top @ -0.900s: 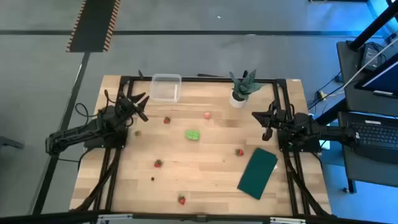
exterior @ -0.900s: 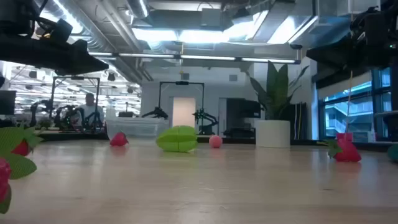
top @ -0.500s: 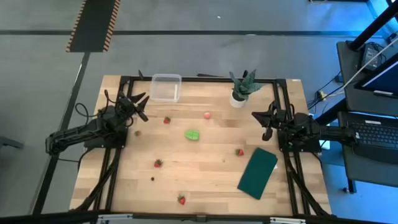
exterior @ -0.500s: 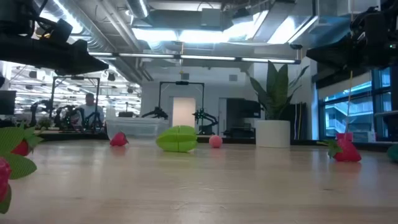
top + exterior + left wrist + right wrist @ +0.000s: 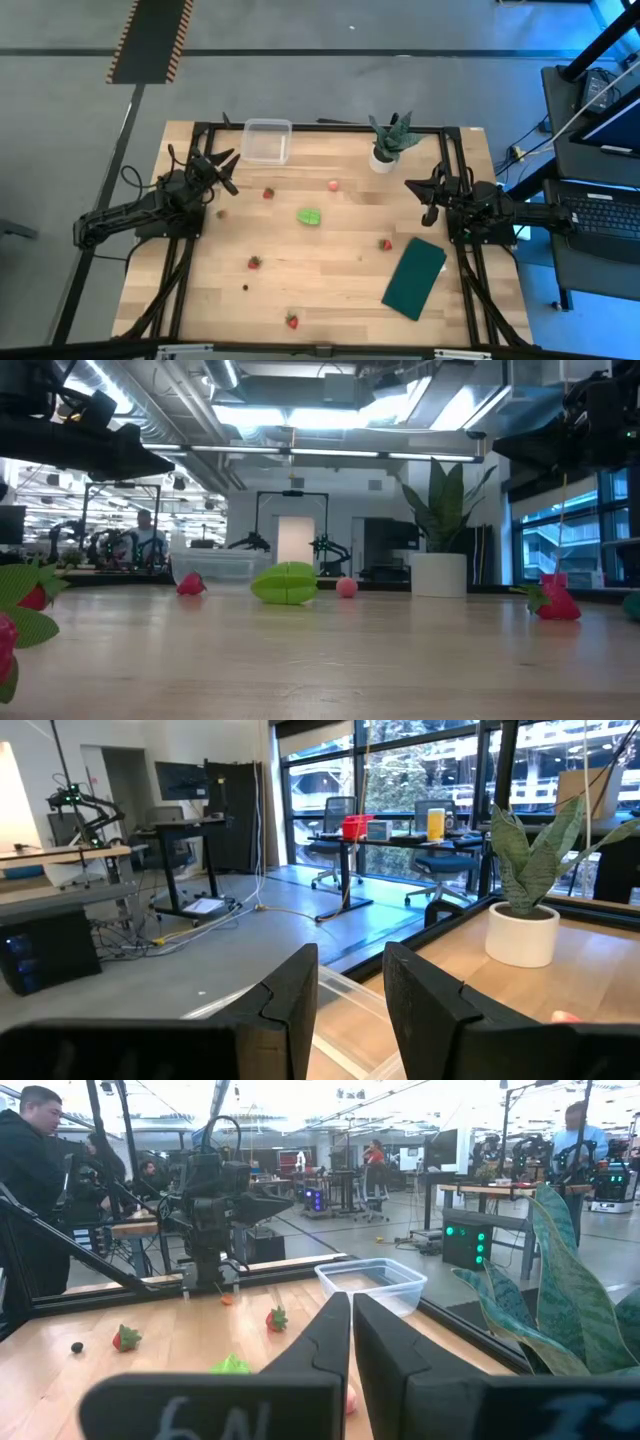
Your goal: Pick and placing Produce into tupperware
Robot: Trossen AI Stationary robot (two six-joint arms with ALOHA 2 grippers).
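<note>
- We judged no pick had begun: the tupperware (image 5: 266, 141) sat empty at the far edge, the produce scattered mid-table.
- Left gripper (image 5: 222, 172) hung slightly parted, empty; right gripper (image 5: 427, 197) nearly closed, empty.
- Next, we'd reach for the nearest strawberry (image 5: 268, 194).

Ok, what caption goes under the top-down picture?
Strawberries and green fruit lie on the table, tupperware empty, both arms waiting.
</note>
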